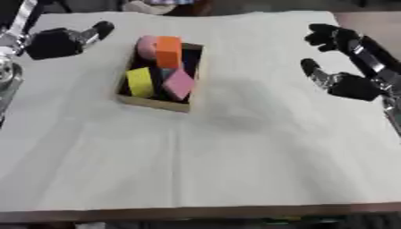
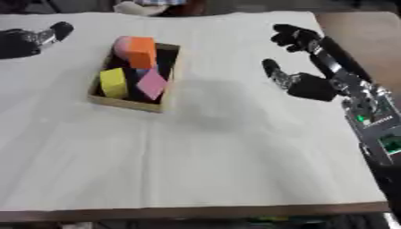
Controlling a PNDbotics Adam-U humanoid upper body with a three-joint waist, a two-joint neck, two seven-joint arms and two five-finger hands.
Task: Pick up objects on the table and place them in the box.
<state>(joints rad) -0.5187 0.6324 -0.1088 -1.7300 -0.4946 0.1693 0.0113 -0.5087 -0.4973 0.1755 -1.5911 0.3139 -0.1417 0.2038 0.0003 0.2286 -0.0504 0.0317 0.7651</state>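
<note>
White cloth covers the worktop (image 1: 235,156). Its box (image 1: 156,102) holds several blocks. Left hand (image 1: 59,41) and right hand (image 2: 301,67) hover open, holding nothing.

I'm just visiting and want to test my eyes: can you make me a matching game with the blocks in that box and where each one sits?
Things:
1. orange block
2. yellow block
3. pink block
4. box

Places:
A. near left of the box
B. on the white cloth, left of middle
C. far end, standing tallest
D. near right of the box, tilted

Pairs: 1-C, 2-A, 3-D, 4-B
</note>
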